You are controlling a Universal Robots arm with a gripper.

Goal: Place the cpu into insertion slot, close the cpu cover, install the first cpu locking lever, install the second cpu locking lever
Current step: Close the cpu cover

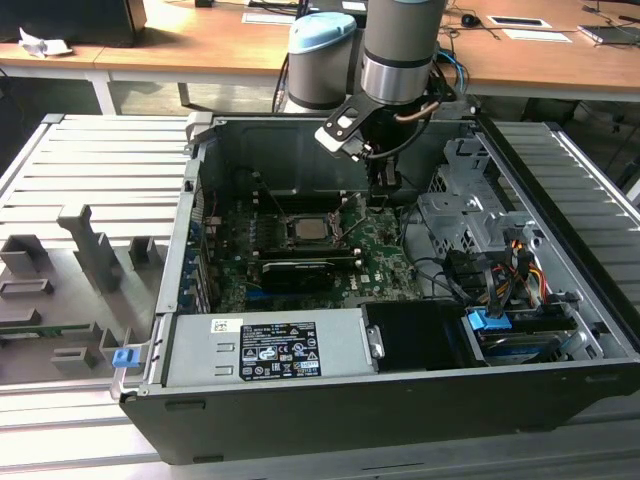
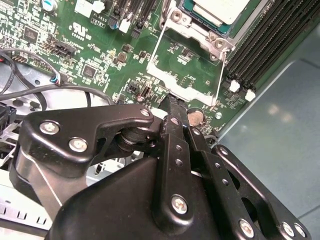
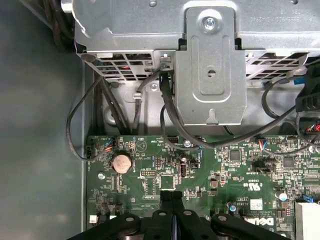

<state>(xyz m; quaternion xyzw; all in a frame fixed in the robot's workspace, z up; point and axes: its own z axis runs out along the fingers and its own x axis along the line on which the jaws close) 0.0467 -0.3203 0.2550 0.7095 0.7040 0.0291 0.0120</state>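
— Down inside the open case [image 1: 560, 215], which step is it on?
— Closing the cpu cover, I'd say. The cpu [image 1: 309, 228] sits in the insertion slot [image 1: 292, 240], mid-board toward the motherboard's [image 1: 385, 275] far edge. The cpu cover [image 2: 196, 31] looks swung up off it, still open.
— And the levers?
— In the second wrist view a thin wire locking lever [image 2: 156, 46] runs along the socket's side, with another across from it. Neither looks hooked to me.
— What does the job call for next?
— A narrow tip set squarely on a very thin wire, pushed down and sideways under its catch, keeping clear of the memory slots [image 2: 260, 45].
— And the claw [image 2: 172, 102]?
— Fingers [image 3: 167, 200] pressed together, nothing between them. Its tip is at the socket's end by the coin battery [image 3: 120, 162]; whether it touches the wire, I can't tell
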